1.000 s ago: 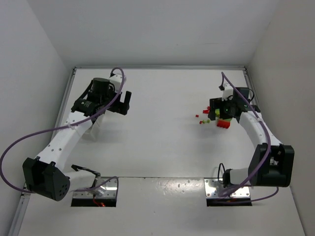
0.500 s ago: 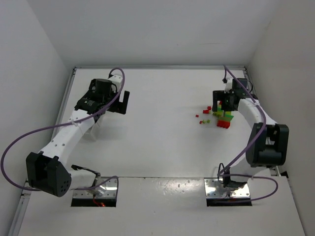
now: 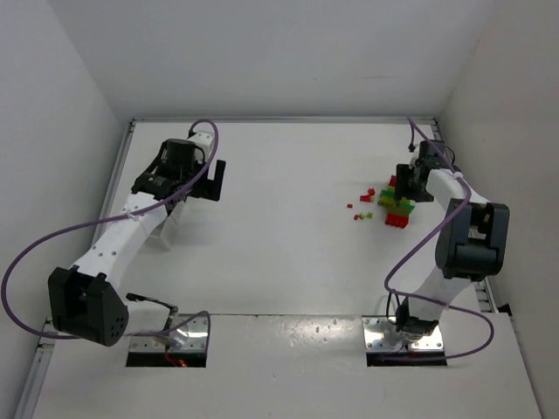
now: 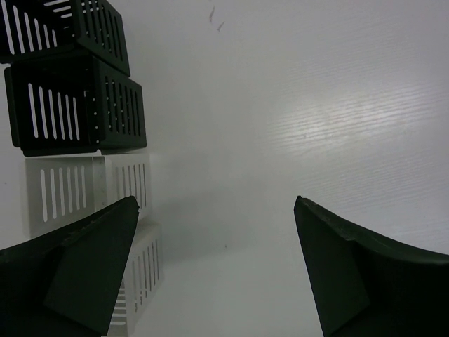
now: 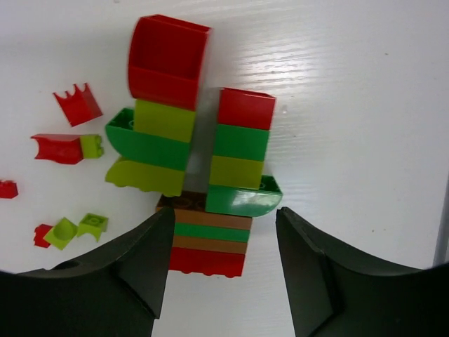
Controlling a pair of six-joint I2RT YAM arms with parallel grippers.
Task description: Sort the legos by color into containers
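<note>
Trouble is likeliest with the joined legos (image 5: 231, 151), a clump of red, yellow-green, green and brown bricks sitting on the table (image 5: 351, 105) at the right side, well apart from the containers (image 4: 77, 105) near the left gripper (image 4: 216, 210), whose jaws stand wide apart on nothing. The right gripper (image 5: 223, 235), likewise spread and empty, straddles the clump's base. Closing there would probably lift mixed colours together, or shove the clump into the loose bits (image 5: 59, 147) beside it.

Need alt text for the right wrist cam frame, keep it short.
The open right gripper hangs over a cluster of joined legos in red, yellow-green, green and brown on the white table. Small loose red and yellow-green pieces lie at picture left.
</note>
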